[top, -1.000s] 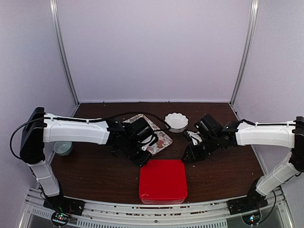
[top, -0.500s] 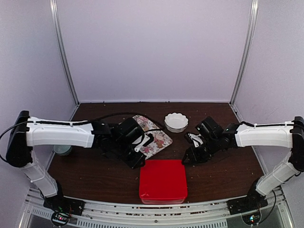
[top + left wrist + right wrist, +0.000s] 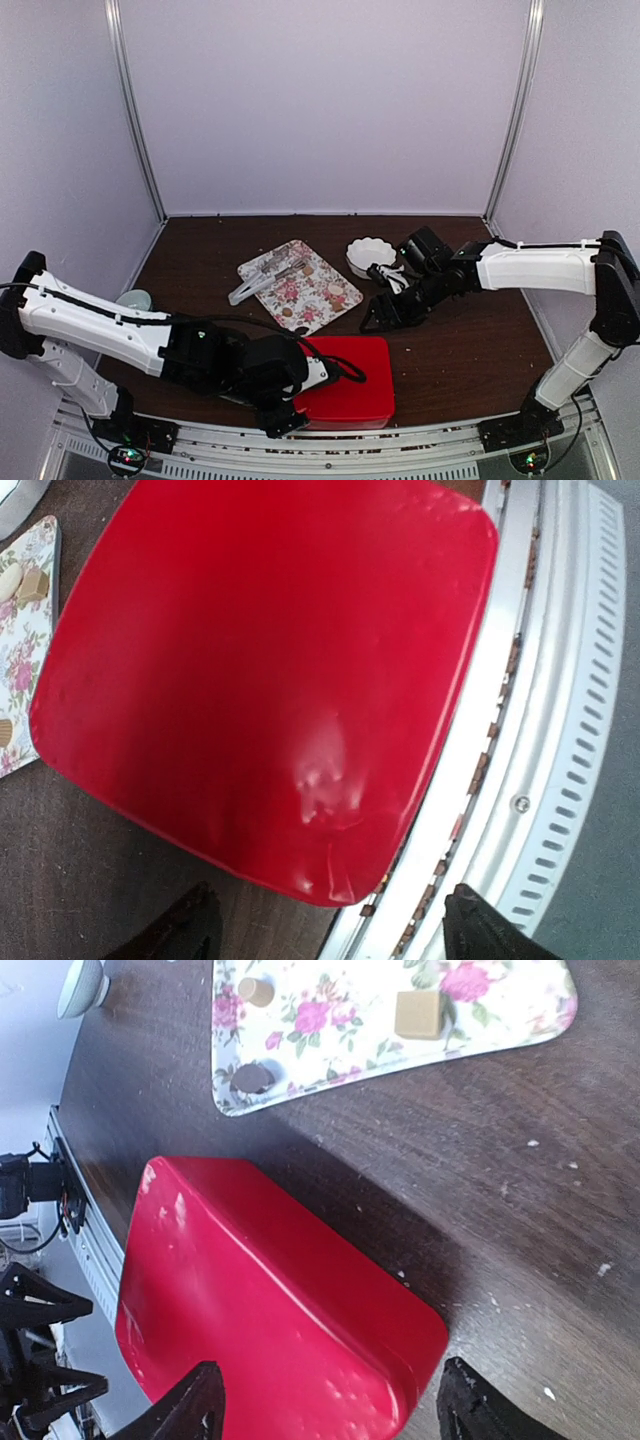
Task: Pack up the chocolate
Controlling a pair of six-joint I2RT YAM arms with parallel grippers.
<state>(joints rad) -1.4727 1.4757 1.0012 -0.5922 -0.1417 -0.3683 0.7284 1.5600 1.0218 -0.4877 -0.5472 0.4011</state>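
We can read no text, label, brand, number or sign in any of the views. The red box [image 3: 343,395] shows us only a plain glossy lid with no lettering, and the tray [image 3: 322,283] carries a flower print and no words. Small lights glow at the arm bases, but they are too small for us to read as signs.

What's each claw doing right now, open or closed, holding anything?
Left claw: open, holding nothing, at the near edge of the red box.
Right claw: open, holding nothing.
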